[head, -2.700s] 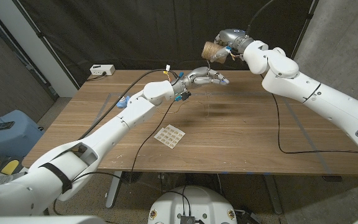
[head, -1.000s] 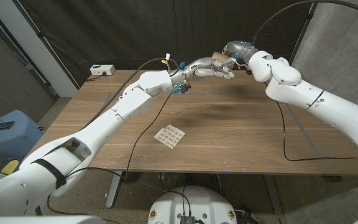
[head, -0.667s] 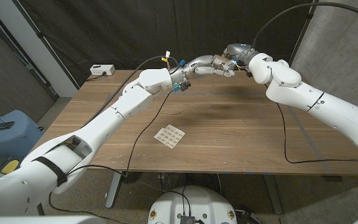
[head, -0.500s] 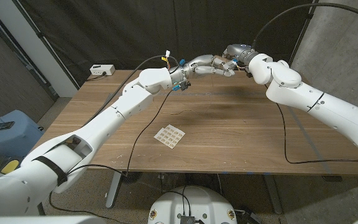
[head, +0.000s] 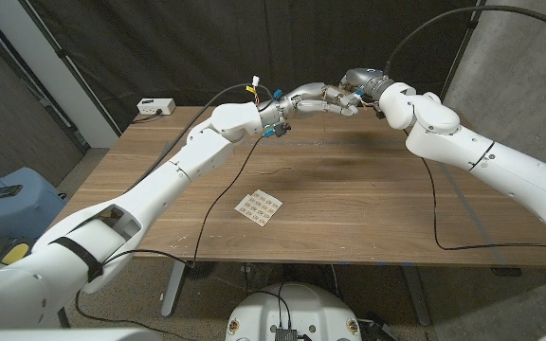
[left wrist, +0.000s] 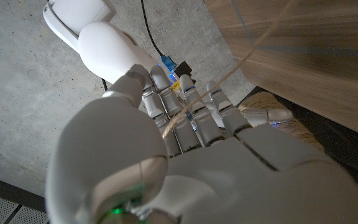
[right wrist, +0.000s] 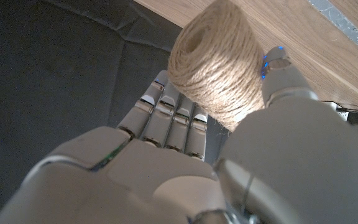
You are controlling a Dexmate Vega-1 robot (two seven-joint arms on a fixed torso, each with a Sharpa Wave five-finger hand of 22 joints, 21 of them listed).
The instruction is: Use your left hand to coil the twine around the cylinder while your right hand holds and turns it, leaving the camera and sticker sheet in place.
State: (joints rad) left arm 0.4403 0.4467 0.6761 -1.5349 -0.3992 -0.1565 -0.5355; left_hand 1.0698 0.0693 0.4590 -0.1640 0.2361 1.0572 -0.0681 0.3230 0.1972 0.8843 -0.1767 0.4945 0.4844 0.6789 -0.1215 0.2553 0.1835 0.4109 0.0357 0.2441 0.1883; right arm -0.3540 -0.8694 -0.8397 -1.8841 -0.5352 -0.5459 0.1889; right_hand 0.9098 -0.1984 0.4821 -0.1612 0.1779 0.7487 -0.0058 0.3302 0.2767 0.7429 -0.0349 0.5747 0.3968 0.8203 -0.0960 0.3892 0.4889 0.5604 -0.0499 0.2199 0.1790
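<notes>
The twine-wrapped cylinder (right wrist: 213, 62) is gripped in my right hand (right wrist: 185, 180) between fingers and thumb, lifted above the table's far edge. In the head view my right hand (head: 356, 87) and left hand (head: 313, 98) meet there, and the cylinder is mostly hidden between them. A strand of twine (left wrist: 253, 46) runs taut from between the fingers of my left hand (left wrist: 185, 162), which pinches it, with the cylinder (left wrist: 281, 121) just beyond. A loose piece of twine (head: 279, 171) lies on the table. The sticker sheet (head: 259, 206) lies flat near the front middle.
A small white box-like device (head: 156, 106) with a cable sits at the far left corner of the wooden table (head: 377, 208). Black cables trail over the table from both arms. A dark curtain hangs behind the table.
My right hand has come down with the cylinder from high behind the table. My left hand has risen and moved back to meet it. Both have hardly moved in the last half second.
</notes>
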